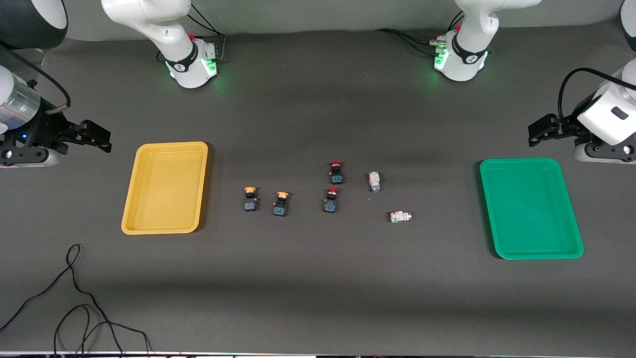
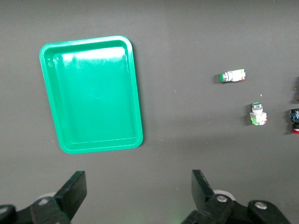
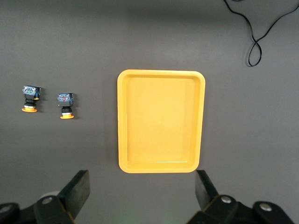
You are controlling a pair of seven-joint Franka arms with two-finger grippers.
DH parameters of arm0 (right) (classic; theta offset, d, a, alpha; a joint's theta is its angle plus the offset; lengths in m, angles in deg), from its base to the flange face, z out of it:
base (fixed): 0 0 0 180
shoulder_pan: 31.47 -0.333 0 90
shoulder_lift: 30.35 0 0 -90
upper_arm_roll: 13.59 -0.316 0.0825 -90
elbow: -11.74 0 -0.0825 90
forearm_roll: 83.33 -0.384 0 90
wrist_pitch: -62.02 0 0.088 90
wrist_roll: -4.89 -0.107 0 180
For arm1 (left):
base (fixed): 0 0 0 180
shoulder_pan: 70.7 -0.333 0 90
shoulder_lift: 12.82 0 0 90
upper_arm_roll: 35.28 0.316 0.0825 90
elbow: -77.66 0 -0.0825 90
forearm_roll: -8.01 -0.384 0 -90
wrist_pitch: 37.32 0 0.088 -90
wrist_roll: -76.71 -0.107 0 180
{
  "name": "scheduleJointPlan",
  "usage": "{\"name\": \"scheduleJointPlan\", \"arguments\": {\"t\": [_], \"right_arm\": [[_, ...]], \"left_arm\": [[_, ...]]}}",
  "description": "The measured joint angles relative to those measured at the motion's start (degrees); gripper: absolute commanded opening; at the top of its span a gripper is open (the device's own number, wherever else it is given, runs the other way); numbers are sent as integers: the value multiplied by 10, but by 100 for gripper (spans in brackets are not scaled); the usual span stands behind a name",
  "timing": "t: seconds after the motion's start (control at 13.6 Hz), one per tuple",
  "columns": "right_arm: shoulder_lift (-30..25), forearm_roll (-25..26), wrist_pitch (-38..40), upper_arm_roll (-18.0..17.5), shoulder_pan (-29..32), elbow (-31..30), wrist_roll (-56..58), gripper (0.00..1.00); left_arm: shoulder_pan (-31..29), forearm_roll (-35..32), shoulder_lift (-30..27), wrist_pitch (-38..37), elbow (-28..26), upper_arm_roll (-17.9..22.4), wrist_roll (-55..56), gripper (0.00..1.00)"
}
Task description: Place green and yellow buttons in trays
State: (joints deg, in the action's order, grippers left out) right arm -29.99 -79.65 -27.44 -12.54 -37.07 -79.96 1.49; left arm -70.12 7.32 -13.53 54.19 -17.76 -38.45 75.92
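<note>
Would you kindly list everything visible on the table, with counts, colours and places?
yellow tray: one, yellow, toward the right arm's end.
green tray: one, green, toward the left arm's end.
yellow buttons: two, orange-yellow caps, beside the yellow tray.
green buttons: two, whitish-silver, nearer the green tray.
red buttons: two, red caps, mid-table.
cable: one, black, nearest the camera.
left gripper: fingers open, waiting.
right gripper: fingers open, waiting.

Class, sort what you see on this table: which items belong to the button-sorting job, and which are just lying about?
Part of the job:
yellow buttons
green buttons
yellow tray
green tray
left gripper, open, waiting above the table near the green tray
right gripper, open, waiting near the yellow tray

Lying about:
red buttons
black cable
</note>
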Motion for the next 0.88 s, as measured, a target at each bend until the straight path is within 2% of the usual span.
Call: {"name": "scheduleJointPlan", "arguments": {"t": [0.29,0.66,0.88], "right_arm": [[0,-2,0,0,0,0,0,99],[1,-17,0,0,0,0,0,99],[1,-18,0,0,0,0,0,99]], "left_arm": [[28,1,0,-1,-4,-6,35,100],[159,6,-2,5,-27,-16,213,100],[251,14,-1,57,-57,-20,304,100]]}}
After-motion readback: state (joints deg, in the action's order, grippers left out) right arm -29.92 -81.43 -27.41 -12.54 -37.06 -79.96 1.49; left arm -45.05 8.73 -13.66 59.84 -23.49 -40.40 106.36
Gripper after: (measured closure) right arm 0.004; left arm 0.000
